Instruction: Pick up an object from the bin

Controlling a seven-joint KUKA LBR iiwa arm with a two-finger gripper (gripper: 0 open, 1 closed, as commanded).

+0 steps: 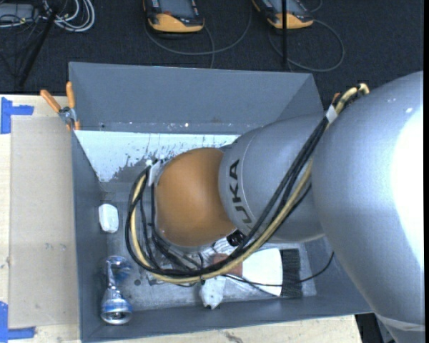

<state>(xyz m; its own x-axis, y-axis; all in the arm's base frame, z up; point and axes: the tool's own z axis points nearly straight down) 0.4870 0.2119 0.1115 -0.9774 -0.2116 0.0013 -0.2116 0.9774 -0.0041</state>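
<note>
- Cover [189,195] was seen low over the bin [193,102]; grip state could not be told.
- Nearby white lump [212,294] was judged light, soft; best pinched mid-body.

Robotics lab, KUKA arm [272,184], grey metal bin [193,98], floor cables [75,9]

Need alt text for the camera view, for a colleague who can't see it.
The arm, its orange wrist cover looped with cables, reaches from the right into the grey bin and hides its middle. Around it lie a white oval at left, a shiny clear thing at front left, a white lump and a white brush with black bristles at the front.
</note>
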